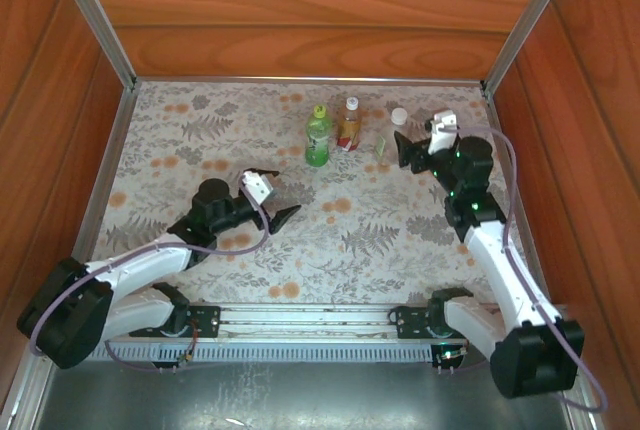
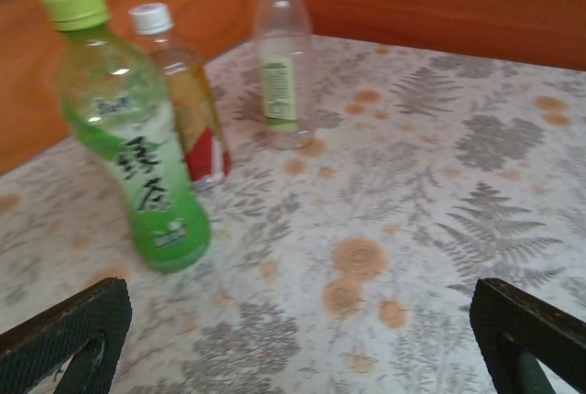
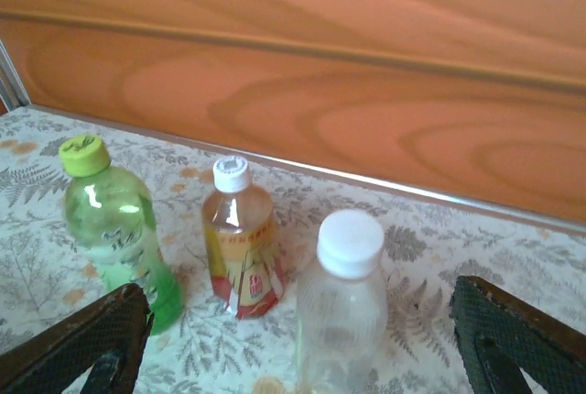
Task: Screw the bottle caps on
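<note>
Both arms move with jaws spread and empty: the left gripper (image 1: 285, 192) gapes widest over the floral table (image 1: 180, 140), at 8 o'clock from the bottles. The right gripper (image 1: 412, 138) brackets the clear bottle (image 3: 339, 330) without touching it, a gap visible from the right wrist. The left wrist view alone shows dark lettering on the green bottle (image 2: 137, 165). That, the amber bottle (image 1: 349, 125) and the clear one stand upright toward the table's 12 o'clock, wearing a yellow-green cap (image 3: 84, 154) and two white caps (image 3: 350, 241).
</note>
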`<state>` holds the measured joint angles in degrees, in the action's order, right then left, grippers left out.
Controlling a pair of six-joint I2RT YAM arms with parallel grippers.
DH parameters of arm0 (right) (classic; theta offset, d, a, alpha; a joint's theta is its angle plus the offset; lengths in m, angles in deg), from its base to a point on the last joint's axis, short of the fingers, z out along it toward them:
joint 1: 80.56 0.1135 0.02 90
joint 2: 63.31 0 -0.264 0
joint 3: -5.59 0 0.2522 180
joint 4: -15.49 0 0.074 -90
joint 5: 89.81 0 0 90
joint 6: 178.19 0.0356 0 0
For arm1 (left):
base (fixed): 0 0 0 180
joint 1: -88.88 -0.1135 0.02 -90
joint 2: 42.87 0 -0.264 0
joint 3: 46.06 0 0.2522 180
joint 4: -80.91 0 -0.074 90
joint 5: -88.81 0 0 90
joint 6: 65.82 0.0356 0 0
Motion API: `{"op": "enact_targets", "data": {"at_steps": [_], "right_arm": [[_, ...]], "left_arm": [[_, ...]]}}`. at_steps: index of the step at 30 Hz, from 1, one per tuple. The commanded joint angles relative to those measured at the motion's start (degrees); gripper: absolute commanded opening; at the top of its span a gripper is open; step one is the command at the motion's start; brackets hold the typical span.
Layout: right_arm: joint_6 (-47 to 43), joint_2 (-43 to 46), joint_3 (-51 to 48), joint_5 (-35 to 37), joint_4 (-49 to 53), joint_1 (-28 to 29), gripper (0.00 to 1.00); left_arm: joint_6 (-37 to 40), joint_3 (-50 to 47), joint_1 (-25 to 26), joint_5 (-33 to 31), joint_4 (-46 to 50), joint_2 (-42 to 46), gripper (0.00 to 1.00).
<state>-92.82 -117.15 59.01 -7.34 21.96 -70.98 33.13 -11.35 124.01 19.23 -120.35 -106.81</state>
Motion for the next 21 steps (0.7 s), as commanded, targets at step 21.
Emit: {"op": "enact_targets", "data": {"at_steps": [21], "right_arm": [[1.36, -10.37, -19.72, 8.51, -24.59, -0.58, 0.97]], "left_arm": [[5.60, -9.04, -8.43, -38.53, -1.00, 9.41, 1.00]]}}
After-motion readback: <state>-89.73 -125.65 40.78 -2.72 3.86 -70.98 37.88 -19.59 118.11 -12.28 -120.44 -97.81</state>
